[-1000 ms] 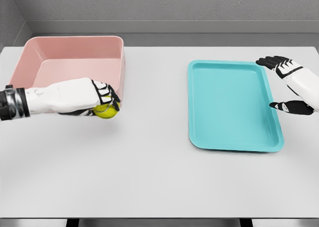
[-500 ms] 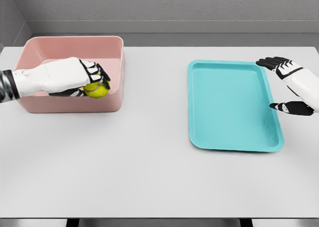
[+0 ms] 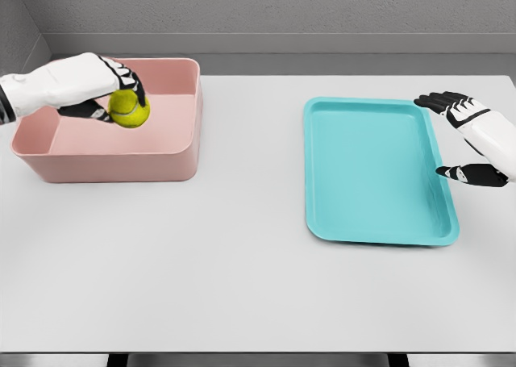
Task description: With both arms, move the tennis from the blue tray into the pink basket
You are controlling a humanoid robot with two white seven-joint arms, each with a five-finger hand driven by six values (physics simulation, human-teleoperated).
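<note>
We held the tennis ball (image 3: 129,108) clamped in our left hand (image 3: 113,89) over the pink basket (image 3: 161,161), poised for dropping; our right hand (image 3: 468,137) hung spread beside the blue tray (image 3: 371,222).

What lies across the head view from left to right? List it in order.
Left hand holding the tennis ball over the pink basket → blue tray → right hand.

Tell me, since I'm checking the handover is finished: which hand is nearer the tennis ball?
Left. The left hand grips the tennis ball above the pink basket; the right hand hangs open beside the blue tray's far edge.
</note>
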